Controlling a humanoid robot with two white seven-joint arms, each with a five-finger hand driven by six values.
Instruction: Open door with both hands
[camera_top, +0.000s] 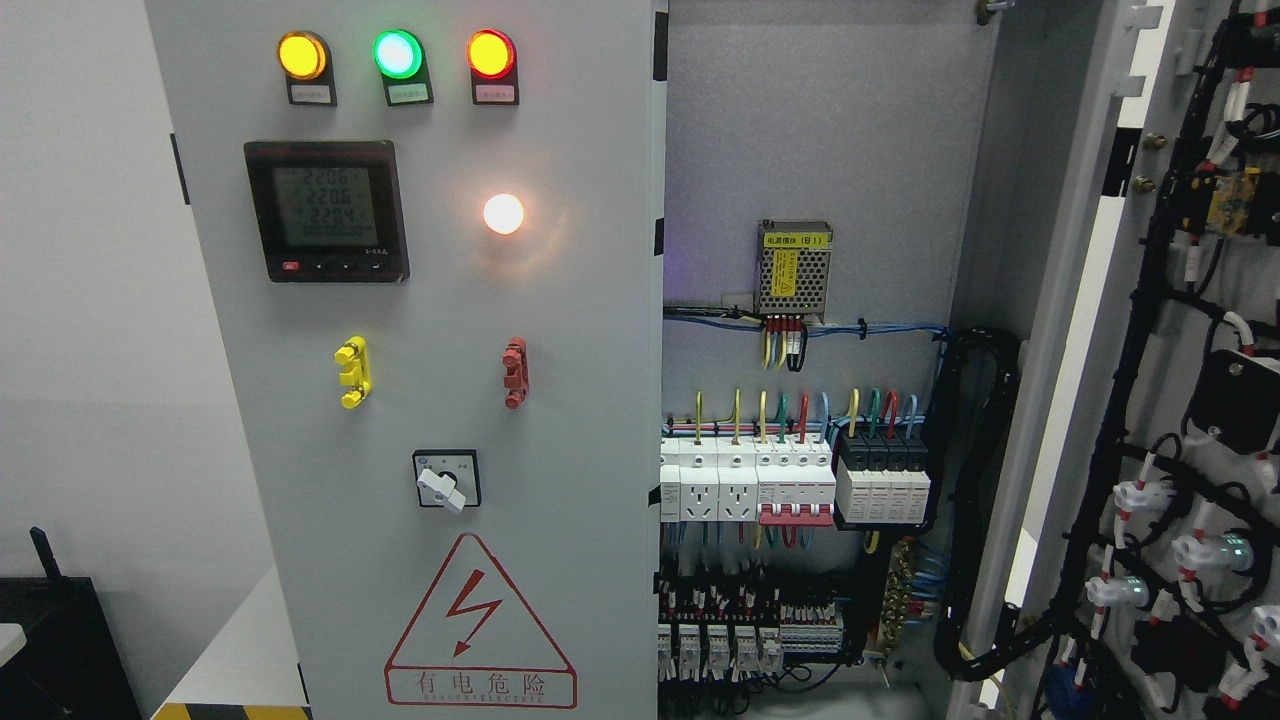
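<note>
Left door (420, 400): stood closed on the left half of the cabinet, a grey panel facing the camera.
Right door (1150, 400): swung wide open to the far right, its inner face turned towards the camera and carrying black cable bundles (1130, 380) and white connectors (1135, 495).
Lamps: three round lamps sat in a row at the top of the left door, a yellow lamp (302, 55), a green lamp (397, 54) and a red lamp (490, 54), all lit; a white lamp (503, 213) glowed lower down, right of the meter.
Meter (327, 210): a black-framed display below the yellow lamp, showing rows of digits.
Handles: a yellow handle (353, 372) and a red handle (515, 372) were fixed side by side at mid height on the left door, well apart.
Switch (447, 480): a white knob on a black square plate, below and between the handles.
Warning sign (480, 625): a red triangle with a lightning bolt, near the bottom of the left door.
Cabinet interior (820, 130): open to view between the doors; a small metal box (794, 266) high on the back wall, a row of white breakers (750, 480) and sockets beneath it, coloured wires running into them.
Hands: neither the left nor the right hand appeared in the head view, so whether they were released, clenched or grasping could not be told.
</note>
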